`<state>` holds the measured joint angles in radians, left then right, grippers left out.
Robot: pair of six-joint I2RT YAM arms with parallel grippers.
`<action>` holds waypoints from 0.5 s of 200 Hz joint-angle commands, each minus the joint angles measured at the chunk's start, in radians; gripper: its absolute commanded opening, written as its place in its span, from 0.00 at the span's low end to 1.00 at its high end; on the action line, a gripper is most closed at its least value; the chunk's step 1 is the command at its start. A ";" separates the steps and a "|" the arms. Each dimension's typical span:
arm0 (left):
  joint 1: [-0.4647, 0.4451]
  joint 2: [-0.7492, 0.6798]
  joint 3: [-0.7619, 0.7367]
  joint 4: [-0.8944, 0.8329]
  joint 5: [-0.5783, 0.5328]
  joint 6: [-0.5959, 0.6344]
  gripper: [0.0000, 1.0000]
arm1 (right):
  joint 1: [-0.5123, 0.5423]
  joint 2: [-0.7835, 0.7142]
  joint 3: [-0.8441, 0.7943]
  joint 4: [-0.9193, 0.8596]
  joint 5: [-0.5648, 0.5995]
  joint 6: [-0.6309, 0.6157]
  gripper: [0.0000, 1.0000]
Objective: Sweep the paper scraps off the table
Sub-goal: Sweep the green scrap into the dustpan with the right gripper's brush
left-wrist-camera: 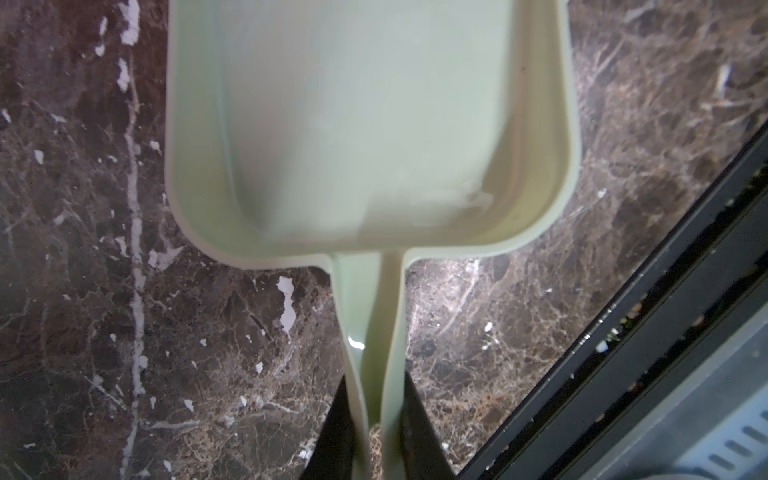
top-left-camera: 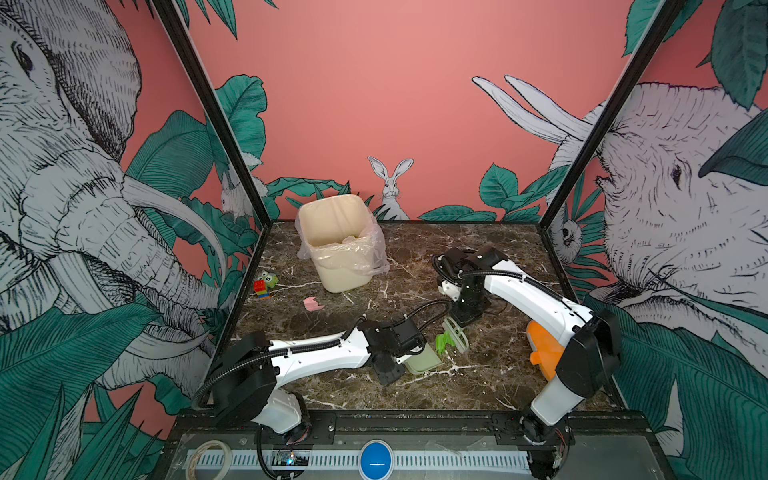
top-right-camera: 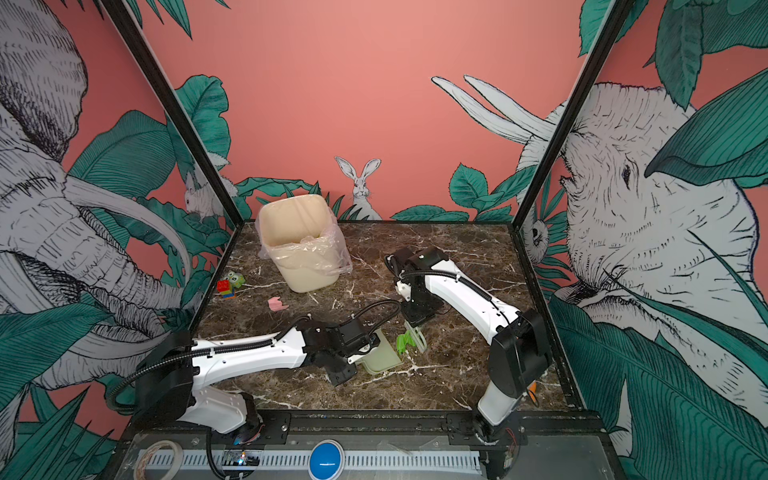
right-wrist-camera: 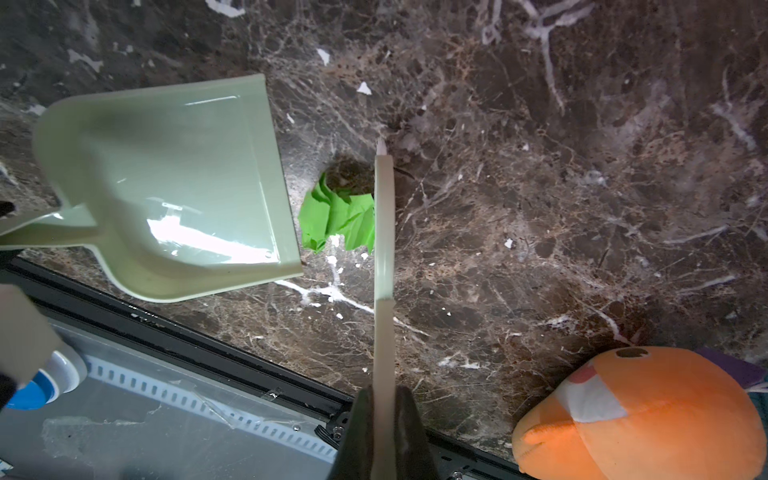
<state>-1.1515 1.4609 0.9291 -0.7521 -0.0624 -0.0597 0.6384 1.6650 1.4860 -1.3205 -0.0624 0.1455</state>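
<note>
A bright green paper scrap (right-wrist-camera: 338,218) lies on the dark marble table (top-left-camera: 478,374), wedged between a pale brush (right-wrist-camera: 384,232) and the open lip of a pale green dustpan (right-wrist-camera: 166,187). My right gripper (right-wrist-camera: 383,388) is shut on the brush handle and points down at the table (top-left-camera: 465,318). My left gripper (left-wrist-camera: 375,376) is shut on the dustpan's handle; the pan (left-wrist-camera: 365,124) lies flat and holds nothing. Both top views show the green scrap (top-left-camera: 444,343) (top-right-camera: 405,343) beside the pan (top-left-camera: 424,360). A pink scrap (top-left-camera: 313,304) lies alone, further back on the left.
A cream bin (top-left-camera: 336,245) lined with a clear bag stands at the back left. Red-and-green toy blocks (top-left-camera: 264,284) sit by the left wall. An orange fish toy (right-wrist-camera: 640,415) lies near the right arm. The black frame (right-wrist-camera: 249,365) runs close to the pan.
</note>
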 commanded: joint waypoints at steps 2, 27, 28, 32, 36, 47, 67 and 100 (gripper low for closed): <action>-0.009 -0.001 0.021 0.003 -0.014 -0.009 0.10 | -0.002 -0.028 0.022 -0.030 0.053 0.002 0.00; -0.011 -0.002 0.015 0.010 -0.013 -0.010 0.10 | -0.025 -0.022 0.008 -0.042 0.100 -0.015 0.00; -0.011 -0.002 0.014 0.010 -0.013 -0.011 0.10 | -0.026 -0.021 0.007 -0.041 0.102 -0.015 0.00; -0.011 -0.002 0.013 0.011 -0.013 -0.009 0.10 | -0.025 -0.018 0.004 -0.038 0.108 -0.015 0.00; -0.011 -0.002 0.012 0.011 -0.013 -0.009 0.10 | -0.025 -0.015 0.001 -0.038 0.110 -0.015 0.00; -0.013 -0.001 0.010 0.015 -0.015 -0.012 0.10 | -0.024 -0.001 0.001 -0.036 0.104 -0.014 0.00; -0.013 0.001 0.007 0.021 -0.017 -0.013 0.10 | -0.006 0.015 0.006 -0.015 0.073 0.000 0.00; -0.014 0.002 0.005 0.026 -0.022 -0.015 0.10 | 0.059 0.049 0.051 -0.008 0.034 0.014 0.00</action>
<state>-1.1599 1.4612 0.9291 -0.7326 -0.0700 -0.0601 0.6502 1.6840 1.4895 -1.3197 0.0013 0.1467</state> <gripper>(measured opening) 0.151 0.072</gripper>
